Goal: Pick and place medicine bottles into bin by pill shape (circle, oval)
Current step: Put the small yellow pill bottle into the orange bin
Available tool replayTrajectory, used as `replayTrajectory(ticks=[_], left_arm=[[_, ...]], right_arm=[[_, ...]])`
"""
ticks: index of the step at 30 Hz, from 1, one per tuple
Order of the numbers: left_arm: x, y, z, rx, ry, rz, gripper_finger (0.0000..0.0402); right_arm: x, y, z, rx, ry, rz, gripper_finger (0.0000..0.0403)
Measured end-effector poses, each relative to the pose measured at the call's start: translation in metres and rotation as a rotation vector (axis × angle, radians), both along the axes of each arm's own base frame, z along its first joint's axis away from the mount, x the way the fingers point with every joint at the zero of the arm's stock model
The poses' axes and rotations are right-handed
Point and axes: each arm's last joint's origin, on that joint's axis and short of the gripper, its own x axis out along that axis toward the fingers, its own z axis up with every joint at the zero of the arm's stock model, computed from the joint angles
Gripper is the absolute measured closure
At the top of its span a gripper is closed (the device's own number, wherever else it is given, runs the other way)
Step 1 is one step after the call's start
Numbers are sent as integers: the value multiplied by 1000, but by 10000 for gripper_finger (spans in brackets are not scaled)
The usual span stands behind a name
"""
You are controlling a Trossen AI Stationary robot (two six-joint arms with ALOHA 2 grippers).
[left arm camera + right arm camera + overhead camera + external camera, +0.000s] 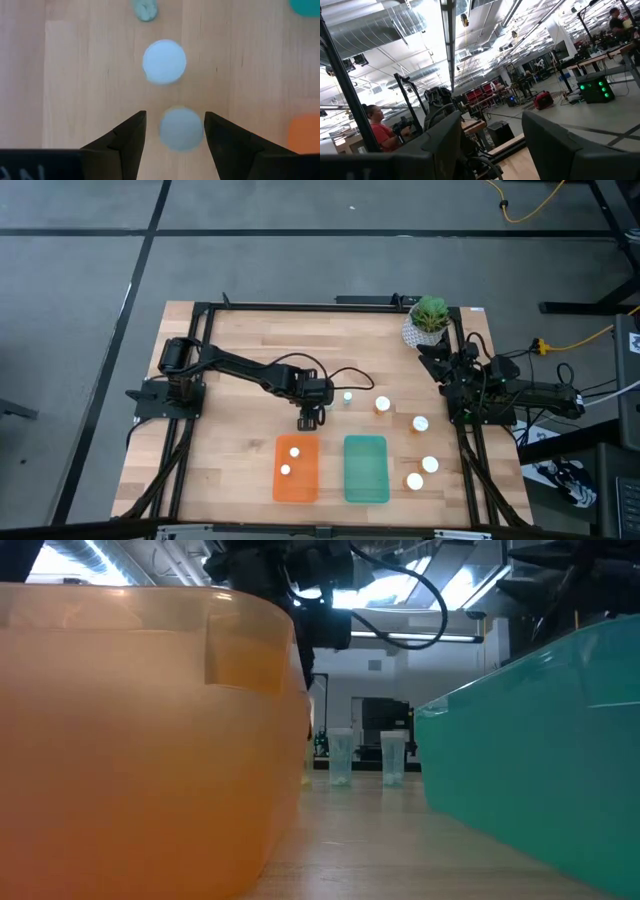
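Note:
My left gripper [308, 419] hangs open over the table just beyond the orange bin [296, 470], pointing down. In the left wrist view its fingers [131, 136] stand on either side of a tiny white-capped bottle [181, 129]. A second tiny bottle [164, 61] and a third [145, 9] stand farther on; two tiny bottles [340, 758] show in the low view. Two white-capped bottles [295, 451] lie in the orange bin. The teal bin [366, 469] stands beside it. My right gripper [492, 117] is open and parked at the table's right edge [450, 370]. My left gripper has its two fingers on either side of the tiny bottle's white cap [192, 125], coming from above and pointing down. One finger [216, 131] stands right beside the cap. I cannot tell whether it touches.
Amber bottles stand right of the gripper [382, 404] [420, 423], and two more bottles stand right of the teal bin [430, 464] [414, 480]. A white pot with a green plant [430, 318] stands at the far right corner. People show in the room beyond [377, 127].

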Motion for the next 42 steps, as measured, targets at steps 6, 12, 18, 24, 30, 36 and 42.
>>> replayTrajectory(ticks=[6,12,18,24,30,36,42], left_arm=[[1,-5,-4,5,9,7,235],[1,-10,-4,6,1,-2,272],[1,-11,-4,-13,-4,40,297],[-12,-17,27,-55,-42,108,298],[-34,-41,79,-197,-186,222,298],[-51,-94,86,-276,-190,177,298],[-67,-132,86,-201,-235,134,298]], right_arm=[[0,0,0,0,2,0,190],[0,0,0,0,2,0,190],[0,0,0,0,2,0,190],[0,0,0,2,0,0,190],[0,0,0,5,-5,2,190],[0,0,0,25,-11,11,190],[0,0,0,26,-11,11,190]])
